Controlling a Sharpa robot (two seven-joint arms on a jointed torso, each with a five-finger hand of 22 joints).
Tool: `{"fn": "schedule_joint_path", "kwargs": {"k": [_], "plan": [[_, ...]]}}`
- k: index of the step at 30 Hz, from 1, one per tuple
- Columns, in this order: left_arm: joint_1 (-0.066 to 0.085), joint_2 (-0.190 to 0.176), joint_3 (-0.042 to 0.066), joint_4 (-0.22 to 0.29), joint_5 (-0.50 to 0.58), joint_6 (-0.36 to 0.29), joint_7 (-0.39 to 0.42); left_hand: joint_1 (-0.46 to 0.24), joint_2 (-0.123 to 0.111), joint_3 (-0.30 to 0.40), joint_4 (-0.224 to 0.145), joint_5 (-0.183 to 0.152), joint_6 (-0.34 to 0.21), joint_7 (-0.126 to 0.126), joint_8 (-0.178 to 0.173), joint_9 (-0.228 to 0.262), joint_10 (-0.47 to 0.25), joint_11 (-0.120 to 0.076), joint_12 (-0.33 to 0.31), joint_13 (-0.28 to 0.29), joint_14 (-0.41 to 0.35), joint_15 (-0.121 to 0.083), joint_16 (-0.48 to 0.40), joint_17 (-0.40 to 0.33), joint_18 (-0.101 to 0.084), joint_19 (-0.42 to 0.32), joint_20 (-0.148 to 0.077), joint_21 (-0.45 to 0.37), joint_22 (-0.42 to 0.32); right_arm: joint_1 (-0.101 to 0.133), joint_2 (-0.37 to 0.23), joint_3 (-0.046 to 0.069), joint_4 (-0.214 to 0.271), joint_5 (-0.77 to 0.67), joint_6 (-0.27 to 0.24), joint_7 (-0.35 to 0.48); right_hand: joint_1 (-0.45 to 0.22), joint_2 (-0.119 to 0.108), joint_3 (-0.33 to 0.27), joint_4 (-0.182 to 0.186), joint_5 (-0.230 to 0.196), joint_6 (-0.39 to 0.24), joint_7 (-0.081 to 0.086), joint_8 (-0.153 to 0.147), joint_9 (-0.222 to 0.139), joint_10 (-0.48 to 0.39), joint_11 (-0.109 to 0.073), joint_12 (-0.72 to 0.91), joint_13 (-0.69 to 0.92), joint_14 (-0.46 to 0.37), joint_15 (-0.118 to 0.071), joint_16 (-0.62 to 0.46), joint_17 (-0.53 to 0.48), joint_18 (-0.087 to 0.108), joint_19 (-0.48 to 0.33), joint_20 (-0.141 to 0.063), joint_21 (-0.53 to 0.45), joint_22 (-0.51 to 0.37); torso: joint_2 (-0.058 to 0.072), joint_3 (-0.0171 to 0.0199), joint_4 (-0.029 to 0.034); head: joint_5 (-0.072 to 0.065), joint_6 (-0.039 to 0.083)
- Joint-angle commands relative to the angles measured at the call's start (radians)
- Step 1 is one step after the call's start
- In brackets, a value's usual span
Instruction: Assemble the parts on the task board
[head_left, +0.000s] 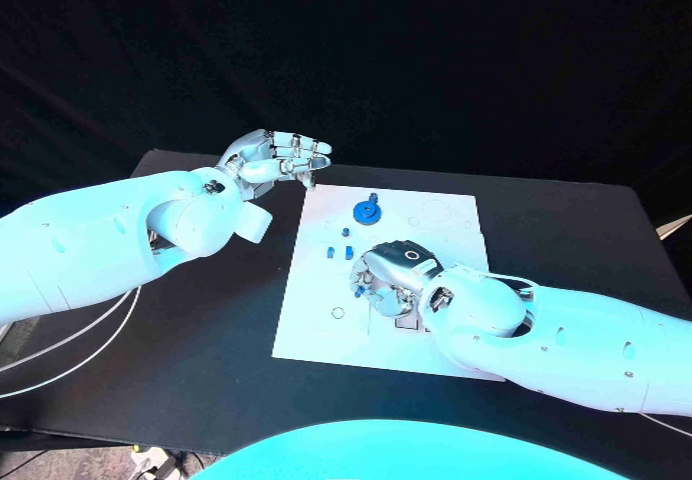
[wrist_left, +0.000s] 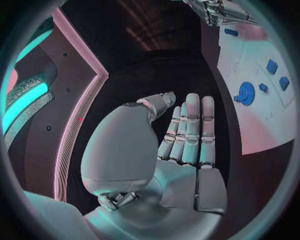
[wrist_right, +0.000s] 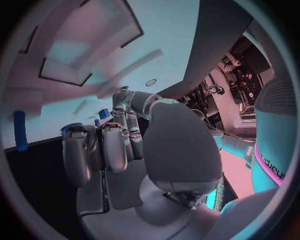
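Across the black table (head_left: 202, 340) lay the white task board (head_left: 325, 330), a plate set in the middle and running away from the robot. Over its near-right part the right hand (head_left: 389, 275) was lowered, palm down above the plate; the right wrist view showed its fingers (wrist_right: 115, 145) curled downward with small blue parts just beside the fingertips — whether any of them was actually pinched, I could not tell. The left hand (head_left: 274, 158) hung beyond the board's far-left corner, off the plate and well apart from the right hand; in the left wrist view its fingers (wrist_left: 190, 130) stood straight and side by side, thumb off to one side, and nothing lay in the palm.

On the board's far half sat the round blue part (head_left: 366, 211), with a small knob rising at its edge. Nearer the robot, between that disc and the right hand, a few small blue pieces (head_left: 339, 250) stood close together. One small blue bit (head_left: 355, 292) lay just beside the right hand's fingertips.
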Motion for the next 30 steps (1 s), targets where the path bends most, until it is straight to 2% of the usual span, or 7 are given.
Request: {"fn": "schedule_joint_path", "kwargs": {"k": [1, 9, 20, 24, 29, 30], "plan": [[0.001, 0.0, 0.001, 0.0, 0.002, 0.019, 0.0, -0.007, 0.001, -0.007, 0.0, 0.001, -0.006, 0.004, -0.006, -0.001, -0.007, -0.001, 0.007, -0.001, 0.0, 0.008, -0.006, -0.001, 0.013, -0.002, 0.006, -0.003, -0.001, -0.001, 0.0, 0.0, 0.004, -0.022, 0.011, -0.006, -0.01, 0.005, 0.002, -0.006, 0.003, 0.003, 0.003, 0.003, 0.002, 0.039, -0.032, 0.005, 0.001, 0.042, -0.005, -0.002, 0.001, -0.005, 0.074, -0.008, -0.005, 0.228, 0.0, 0.0002, 0.0001, 0.001, -0.001], [0.001, -0.001, 0.001, -0.001, 0.001, 0.023, -0.002, -0.007, 0.0, -0.008, 0.0, 0.001, -0.007, 0.005, -0.006, -0.001, -0.01, 0.0, 0.007, -0.002, 0.0, 0.008, -0.006, -0.001, 0.013, -0.002, 0.006, -0.004, -0.002, -0.001, -0.002, 0.0, 0.007, -0.023, 0.013, -0.006, -0.01, 0.005, 0.002, -0.006, 0.003, 0.003, 0.003, 0.003, 0.002, 0.039, -0.032, 0.005, 0.001, 0.042, -0.005, -0.002, 0.001, -0.005, 0.074, -0.008, -0.005, 0.228, 0.0, 0.0001, -0.0007, 0.002, -0.003], [0.001, -0.001, 0.001, 0.002, 0.0, 0.023, -0.004, -0.008, 0.0, -0.009, 0.0, 0.001, -0.007, 0.005, -0.006, -0.001, -0.012, 0.0, 0.007, -0.002, 0.0, 0.008, -0.006, -0.001, 0.013, -0.002, 0.006, -0.005, -0.002, -0.001, 0.011, -0.001, 0.004, -0.018, 0.071, -0.006, -0.033, 0.0, -0.01, -0.006, 0.0, -0.003, 0.009, -0.001, 0.003, 0.033, -0.028, -0.005, 0.0, 0.04, -0.002, -0.006, -0.006, -0.003, 0.07, -0.005, -0.016, 0.223, 0.0, -0.0016, -0.0004, -0.002, -0.005], [0.001, -0.002, 0.001, 0.003, 0.0, 0.023, -0.004, -0.008, 0.0, -0.009, 0.0, 0.001, -0.007, 0.005, -0.006, -0.001, -0.012, 0.0, 0.007, -0.002, 0.0, 0.008, -0.006, -0.001, 0.013, -0.002, 0.006, -0.005, -0.002, -0.001, 0.016, -0.002, -0.004, -0.012, 0.082, -0.008, -0.074, -0.012, -0.045, 0.007, -0.002, -0.024, 0.013, -0.013, 0.002, 0.013, -0.021, -0.023, -0.004, 0.037, 0.004, -0.013, -0.02, 0.002, 0.061, 0.0, -0.038, 0.213, 0.0, -0.0013, 0.0006, -0.002, -0.006], [0.001, -0.004, 0.001, 0.003, 0.0, 0.022, -0.005, -0.008, 0.0, -0.009, 0.0, 0.001, -0.007, 0.005, -0.006, -0.001, -0.012, 0.0, 0.007, -0.002, 0.0, 0.008, -0.006, -0.001, 0.013, -0.002, 0.006, -0.005, -0.002, -0.001, 0.018, -0.003, -0.009, -0.007, 0.08, -0.01, -0.095, -0.021, -0.057, 0.016, 0.0, -0.048, 0.02, -0.031, -0.003, -0.016, -0.012, -0.033, -0.013, 0.029, 0.012, -0.032, -0.05, 0.013, 0.042, 0.006, -0.088, 0.19, -0.001, -0.0015, 0.0005, -0.002, -0.007], [0.001, -0.005, 0.001, 0.003, 0.0, 0.022, -0.005, -0.008, 0.0, -0.009, 0.0, 0.001, -0.008, 0.005, -0.006, -0.001, -0.014, 0.0, 0.007, -0.002, -0.001, 0.009, -0.006, -0.002, 0.013, -0.002, 0.006, -0.006, -0.003, -0.001, 0.018, -0.004, -0.009, -0.006, 0.077, -0.01, -0.108, -0.03, -0.06, 0.022, 0.001, -0.069, 0.026, -0.045, -0.009, -0.047, -0.005, -0.035, -0.021, 0.029, 0.019, -0.032, -0.049, 0.016, 0.036, 0.01, -0.105, 0.182, -0.002, -0.0016, 0.0004, -0.002, -0.007]]}}
